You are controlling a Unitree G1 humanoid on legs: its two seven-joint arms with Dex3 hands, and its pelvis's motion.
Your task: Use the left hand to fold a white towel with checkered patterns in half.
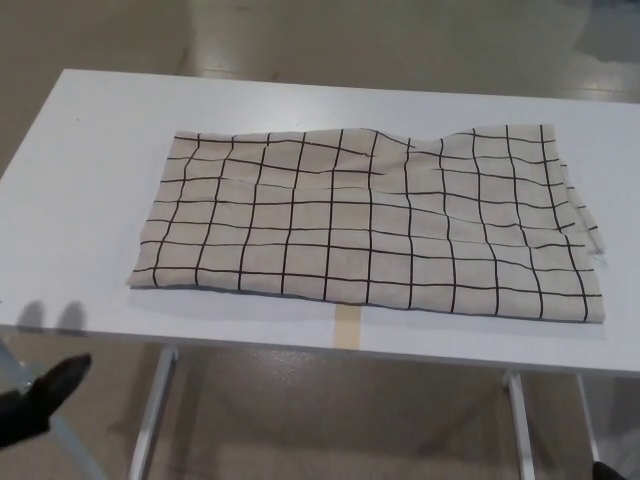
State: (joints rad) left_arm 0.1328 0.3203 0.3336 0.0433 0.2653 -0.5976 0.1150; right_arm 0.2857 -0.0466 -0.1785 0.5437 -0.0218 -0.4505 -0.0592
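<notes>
On the white rectangular table (80, 180) the beige cloth towel with black checks (370, 225) lies spread flat — the black left hand (35, 400), grip state unclear, may pinch one layer only and drag it off.

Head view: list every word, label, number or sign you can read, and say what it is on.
None. The towel carries only a black grid pattern, the white table is unmarked, and the strip of tan tape at the table's front edge is blank.
</notes>
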